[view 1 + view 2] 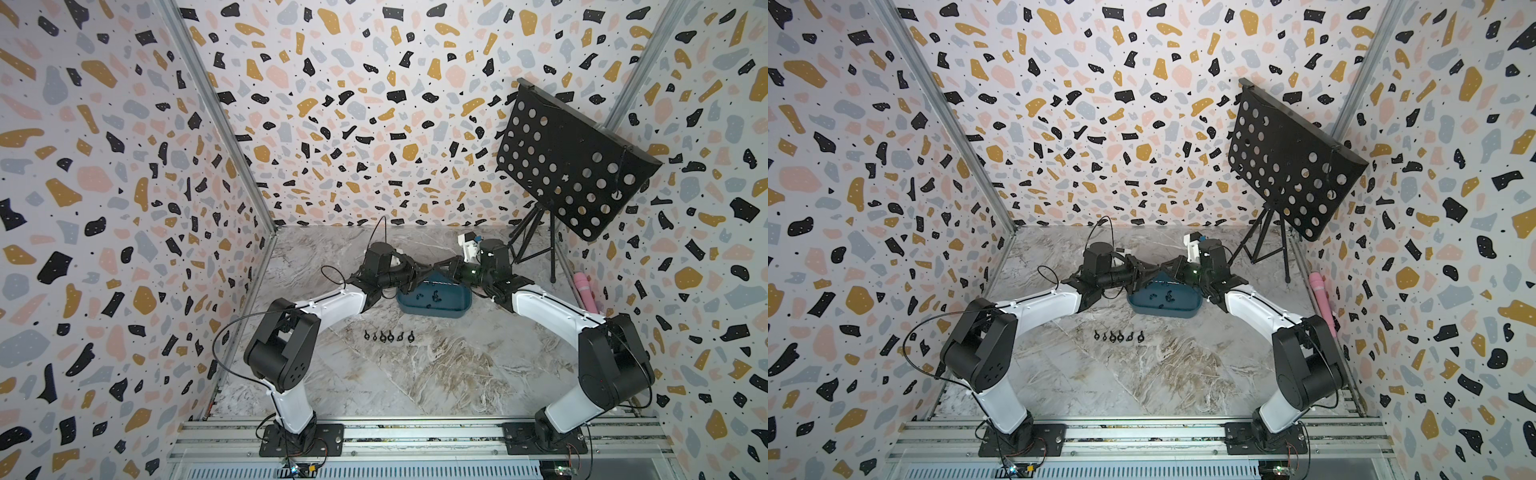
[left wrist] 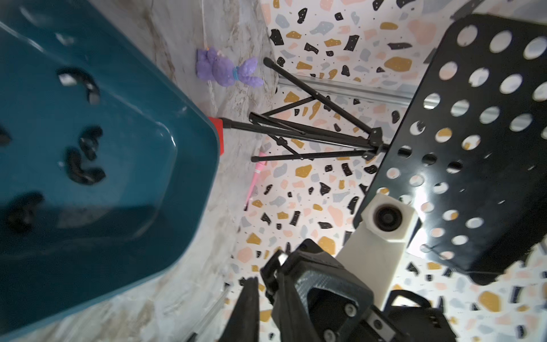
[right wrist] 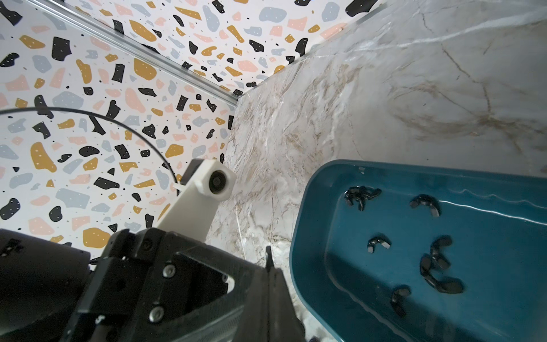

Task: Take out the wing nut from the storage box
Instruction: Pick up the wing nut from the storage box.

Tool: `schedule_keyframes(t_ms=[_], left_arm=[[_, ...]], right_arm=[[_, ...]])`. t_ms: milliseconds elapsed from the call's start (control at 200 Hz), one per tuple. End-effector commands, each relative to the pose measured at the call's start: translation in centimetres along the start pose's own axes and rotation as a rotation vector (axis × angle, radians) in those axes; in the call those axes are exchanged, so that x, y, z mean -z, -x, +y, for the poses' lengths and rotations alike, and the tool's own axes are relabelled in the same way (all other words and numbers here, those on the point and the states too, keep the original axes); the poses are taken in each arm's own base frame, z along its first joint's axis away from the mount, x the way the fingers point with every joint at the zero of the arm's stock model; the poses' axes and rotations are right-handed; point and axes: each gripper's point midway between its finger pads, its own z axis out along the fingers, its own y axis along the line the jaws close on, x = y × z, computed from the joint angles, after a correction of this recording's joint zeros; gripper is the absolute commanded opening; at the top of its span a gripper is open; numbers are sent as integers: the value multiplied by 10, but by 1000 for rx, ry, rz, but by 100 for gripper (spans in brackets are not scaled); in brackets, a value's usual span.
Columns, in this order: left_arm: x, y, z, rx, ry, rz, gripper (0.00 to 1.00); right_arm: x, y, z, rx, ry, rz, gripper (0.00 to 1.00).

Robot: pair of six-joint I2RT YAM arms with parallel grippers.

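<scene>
The teal storage box (image 1: pixel 432 312) (image 1: pixel 1163 312) sits mid-table with several black wing nuts (image 1: pixel 436 296) (image 3: pixel 362 197) loose on its floor. Both grippers meet tip to tip above its far rim. My right gripper (image 1: pixel 440 266) (image 3: pixel 269 266) is shut, and a thin dark sliver sticks out past its tips. In the left wrist view a small black wing nut (image 2: pixel 279 260) with a shiny facet sits at those tips. My left gripper (image 1: pixel 422 272) (image 2: pixel 266 281) faces it with its jaws slightly apart and wall showing through the gap.
Several wing nuts (image 1: pixel 390 336) lie in a row on the marble in front of the box. A black perforated music stand (image 1: pixel 573 162) on a tripod fills the back right. A pink object (image 1: pixel 584 291), a purple toy (image 2: pixel 225 69) and a red block (image 2: pixel 217 130) lie nearby.
</scene>
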Motion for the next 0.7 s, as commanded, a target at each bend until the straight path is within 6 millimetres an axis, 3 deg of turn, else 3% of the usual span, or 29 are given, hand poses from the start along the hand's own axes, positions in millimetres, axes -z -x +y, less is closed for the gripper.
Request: schedule_keyframes(t_ms=[0,215,335,375,491,551,696], left_arm=[[13,-12,-37,-108,-100,22,27],[38,-2,-33,-172,-31,-31,47],[58,5,-28,-222,31,-65,63],[65,7,-25,-235,55,-76,74],[85,10,-17,-289,129,-103,82],[95,12,-12,-309,165,-115,99],[117,14,-4,-340,217,-137,100]], right_arm=[[5,-13,13,42,19,53,0],[15,-21,5,95,-38,74,0],[24,-31,-4,129,-87,98,0],[27,-33,-6,146,-100,99,0],[36,-54,-18,174,-163,153,0],[40,-65,-23,196,-188,177,0],[45,-95,-32,285,-262,227,0]])
